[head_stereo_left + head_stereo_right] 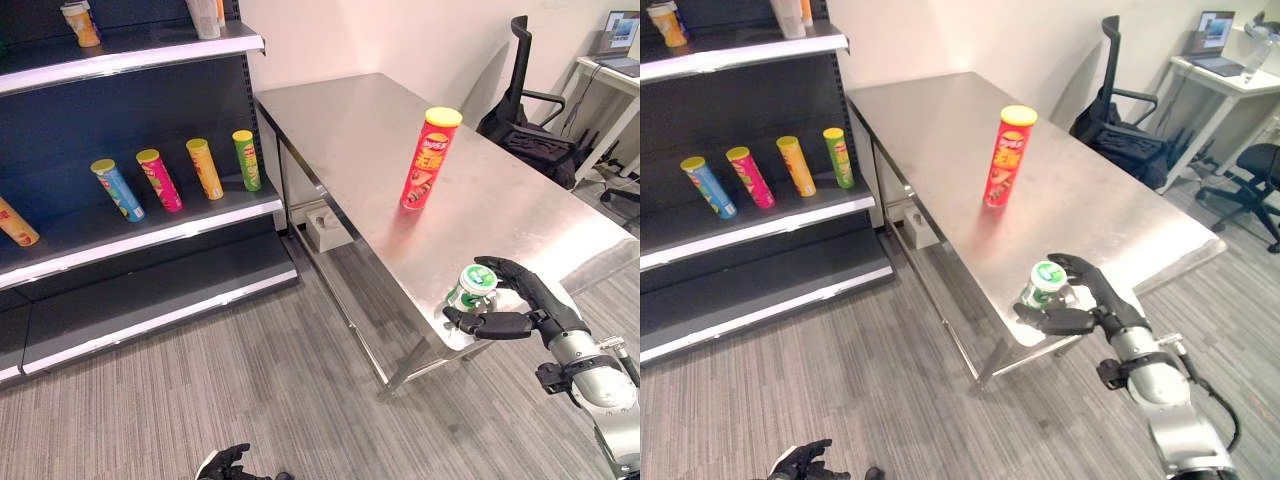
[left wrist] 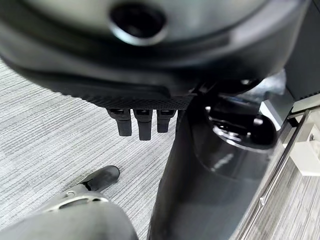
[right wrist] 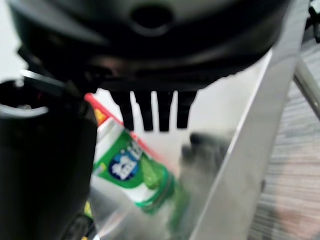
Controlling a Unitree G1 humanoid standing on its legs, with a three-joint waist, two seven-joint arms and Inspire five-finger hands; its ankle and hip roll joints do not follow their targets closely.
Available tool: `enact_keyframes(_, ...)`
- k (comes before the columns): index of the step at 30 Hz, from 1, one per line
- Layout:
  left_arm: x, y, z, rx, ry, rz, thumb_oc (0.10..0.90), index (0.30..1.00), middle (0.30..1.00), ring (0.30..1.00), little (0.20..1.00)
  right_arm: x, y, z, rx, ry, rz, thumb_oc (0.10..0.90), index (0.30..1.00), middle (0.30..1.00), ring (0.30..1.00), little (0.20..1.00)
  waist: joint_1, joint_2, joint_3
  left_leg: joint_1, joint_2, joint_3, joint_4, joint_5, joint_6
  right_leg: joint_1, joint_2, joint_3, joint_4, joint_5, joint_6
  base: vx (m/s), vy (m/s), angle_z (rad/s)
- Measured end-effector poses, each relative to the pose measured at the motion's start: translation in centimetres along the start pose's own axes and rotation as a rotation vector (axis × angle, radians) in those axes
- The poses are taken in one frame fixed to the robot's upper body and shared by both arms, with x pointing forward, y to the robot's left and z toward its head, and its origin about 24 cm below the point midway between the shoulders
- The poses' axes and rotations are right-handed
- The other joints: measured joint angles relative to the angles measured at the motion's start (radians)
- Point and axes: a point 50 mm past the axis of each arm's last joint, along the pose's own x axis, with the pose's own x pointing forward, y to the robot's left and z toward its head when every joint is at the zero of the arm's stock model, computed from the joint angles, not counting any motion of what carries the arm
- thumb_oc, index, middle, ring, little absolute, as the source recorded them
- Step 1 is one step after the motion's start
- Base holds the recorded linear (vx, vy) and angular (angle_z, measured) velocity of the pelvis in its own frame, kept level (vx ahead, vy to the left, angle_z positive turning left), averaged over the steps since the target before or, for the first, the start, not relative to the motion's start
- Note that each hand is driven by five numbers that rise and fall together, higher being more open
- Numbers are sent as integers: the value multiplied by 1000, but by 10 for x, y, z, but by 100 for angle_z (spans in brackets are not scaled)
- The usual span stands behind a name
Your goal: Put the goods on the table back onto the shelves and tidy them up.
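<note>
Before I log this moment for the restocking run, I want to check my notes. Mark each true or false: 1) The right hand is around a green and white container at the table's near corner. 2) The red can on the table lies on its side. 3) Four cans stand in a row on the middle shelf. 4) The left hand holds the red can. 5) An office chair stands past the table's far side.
1) True: the right hand has its fingers and thumb on either side of the green and white container on the table.
2) False: the red can stands upright.
3) True: blue, pink, orange and green cans line the middle shelf.
4) False: the left hand is low over the floor, holding nothing.
5) True: the office chair stands there.
</note>
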Motion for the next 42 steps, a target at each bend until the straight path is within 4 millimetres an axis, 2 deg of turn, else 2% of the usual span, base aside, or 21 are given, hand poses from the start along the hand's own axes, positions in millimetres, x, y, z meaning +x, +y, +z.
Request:
enact_keyframes(4, 0, 1, 0, 0, -1, 4, 800, 900, 900, 900, 900, -2, -3, -1, -1, 3, -10, 400, 300, 300, 300, 300, 8, -3, -4, -1, 1, -3, 4, 1, -1, 0, 1, -2, 0, 0, 0, 10, -36, 2)
enact_keyframes(7, 0, 2, -1, -6, 0, 8, 800, 900, 900, 900, 900, -3, -15, -1, -2, 3, -59, 400, 300, 300, 300, 300, 8, -4, -4, -2, 1, -5, 3, 2, -2, 0, 2, -4, 0, 0, 0, 13, -48, 1)
enact_keyframes(11, -2, 7, -5, -26, 10, 30, 800, 900, 900, 900, 900, -3, -27, 2, 6, -9, -122, 400, 300, 300, 300, 300, 9, -19, -10, -5, 8, -10, 4, 6, -8, 0, 10, -5, 0, -3, -3, 20, -102, 4)
enact_keyframes(14, -3, 13, -8, -22, 17, 45, 800, 900, 900, 900, 900, 2, -42, 12, -16, -41, -138, 400, 300, 300, 300, 300, 9, -26, -11, -11, 18, -23, 3, 12, -17, 1, 22, -16, 0, -5, -6, 13, -108, 10)
enact_keyframes(21, -3, 20, -3, -37, 0, 58, 800, 900, 900, 900, 900, 20, -81, 59, -19, -226, -184, 400, 300, 300, 300, 300, 21, -35, -5, -64, 54, -57, 40, 30, -43, -16, 68, -41, 0, -18, -30, -50, -119, 17)
enact_keyframes(22, -1, 23, 7, -51, -31, 66, 800, 900, 900, 900, 900, 23, -90, 72, -14, -277, -200, 400, 300, 300, 300, 300, 39, -43, 25, -115, 62, -83, 118, 32, -48, -17, 81, -61, 0, -24, -54, -96, -68, 66)
enact_keyframes(23, 3, 30, 28, -62, -97, 80, 800, 900, 900, 900, 900, 24, -100, 87, -17, -328, -205, 400, 300, 300, 300, 300, 44, -63, 76, -198, 64, -117, 228, 53, -86, -22, 69, -91, -7, -24, -86, -37, 8, 65)
enact_keyframes(24, 4, 30, 36, -76, -119, 81, 800, 900, 900, 900, 900, 25, -105, 96, -30, -358, -198, 400, 300, 300, 300, 300, 66, -62, 97, -211, 69, -123, 250, 63, -109, -25, 67, -104, -7, -15, -104, 48, 127, 41)
enact_keyframes(26, 5, 32, 42, -91, -140, 85, 800, 900, 900, 900, 900, 24, -104, 109, -11, -415, -174, 400, 300, 300, 300, 300, 89, -66, 107, -217, 127, -98, 280, 29, -101, -30, 74, -112, -7, -11, -119, 49, 113, 10)
enact_keyframes(28, 4, 31, 36, -73, -122, 80, 800, 900, 900, 900, 900, 22, -101, 116, 8, -464, -152, 400, 300, 300, 300, 300, 79, -62, 107, -171, 212, -91, 209, 34, -110, -21, 81, -120, 1, -13, -124, 54, 191, 25)
enact_keyframes(31, 3, 30, 29, -70, -100, 74, 800, 900, 900, 900, 900, 21, -102, 115, 42, -466, -147, 400, 300, 300, 300, 300, 48, -58, 108, -132, 321, -72, 67, 75, -184, -42, 83, -133, 1, -7, -111, 82, 303, 17)
enact_keyframes(33, 3, 29, 29, -63, -98, 69, 800, 900, 900, 900, 900, 19, -101, 108, 43, -441, -143, 400, 300, 300, 300, 300, 47, -48, 105, -114, 354, -36, 8, 87, -202, -48, 77, -132, 1, 4, -95, 77, 266, -4)
enact_keyframes(34, 4, 27, 30, -54, -101, 59, 800, 900, 900, 900, 900, 14, -103, 102, 44, -420, -151, 400, 300, 300, 300, 300, 50, -39, 104, -105, 347, -29, 4, 89, -201, -45, 67, -134, 2, 6, -83, 57, 257, 6)
enact_keyframes(35, 3, 19, 27, -48, -102, 40, 800, 900, 900, 900, 900, 11, -106, 97, 40, -399, -161, 400, 300, 300, 300, 300, 37, -10, 90, -105, 330, -36, 10, 106, -184, -44, 66, -139, 1, 9, -58, 102, 378, 2)
enact_keyframes(36, 3, 9, 24, -35, -97, 13, 800, 900, 900, 900, 900, 7, -112, 96, 31, -387, -178, 400, 300, 300, 300, 300, 30, 34, 75, -92, 319, -16, 26, 115, -190, -43, 65, -135, 3, 15, -33, 156, 650, 36)
enact_keyframes(37, 5, 8, 25, 2, -81, -3, 800, 900, 900, 900, 900, 2, -108, 84, 90, -366, -205, 400, 300, 300, 300, 300, 9, 6, 69, -83, 227, -1, 12, 74, -159, -36, -32, -158, 23, 29, 3, 94, 410, 32)
enact_keyframes(39, 6, 11, 29, 20, -90, -3, 800, 900, 900, 900, 900, 2, -107, 83, 87, -356, -195, 400, 300, 300, 300, 300, 7, -25, 59, -83, 137, 5, 19, 46, -114, -36, -119, -155, 32, 47, 26, 29, 149, 32)
enact_keyframes(40, 6, 15, 32, 32, -99, 6, 800, 900, 900, 900, 900, 2, -106, 83, 86, -357, -192, 400, 300, 300, 300, 300, 11, -32, 58, -82, 104, 7, 21, 39, -96, -37, -159, -155, 43, 49, 27, 0, 1, 17)
enact_keyframes(41, 5, 21, 35, 50, -108, 21, 800, 900, 900, 900, 900, 3, -105, 84, 85, -359, -182, 400, 300, 300, 300, 300, 16, -32, 58, -82, 90, 6, 22, 37, -90, -42, -171, -145, 45, 52, 24, 0, 0, 16)
enact_keyframes(42, 4, 30, 36, 63, -110, 42, 800, 900, 900, 900, 900, 3, -101, 87, 82, -371, -167, 400, 300, 300, 300, 300, 29, -33, 58, -84, 87, 3, 23, 35, -84, -48, -162, -123, 35, 59, 38, 94, 758, 4)
